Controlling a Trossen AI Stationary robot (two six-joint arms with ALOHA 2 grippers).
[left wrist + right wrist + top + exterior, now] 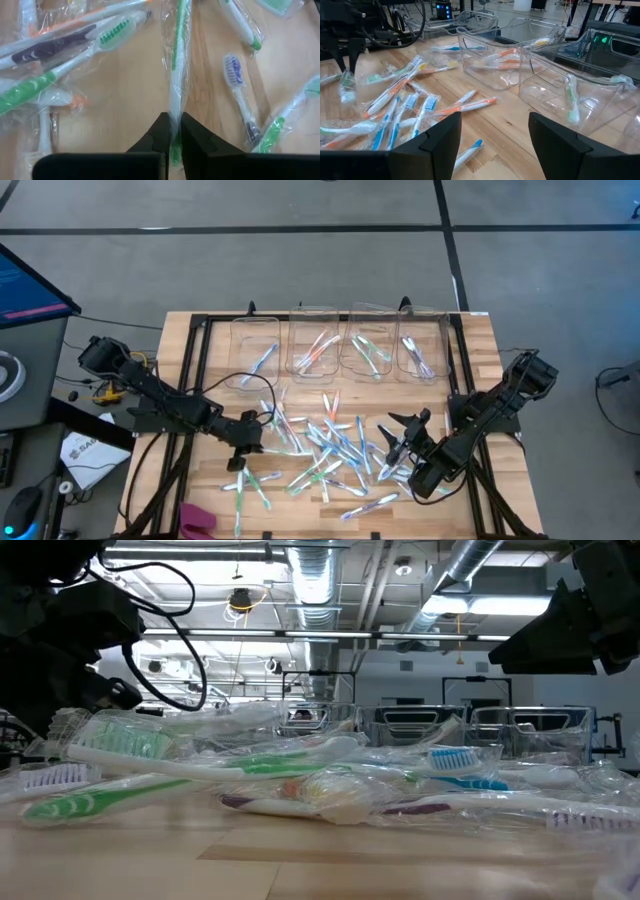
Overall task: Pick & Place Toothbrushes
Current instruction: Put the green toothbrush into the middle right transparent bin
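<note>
Industrial lab, exposed ceiling ducts (318, 580), concrete floor (250, 270)

4 cameras here. The high view sits overhead and looks straight down, taking in the whole wooden table (180, 340) plus grey floor around it. The low view is parked right at tabletop level, facing across into the room, so close that the nearest toothbrushes (200, 770) fill the frame. The left wrist view points nearly straight down at the tabletop from very close. The right wrist view looks forward across the table from further back, catching the clear bins (495, 55). The high and right wrist views both show those bins; all 4 share the toothbrush pile.
</note>
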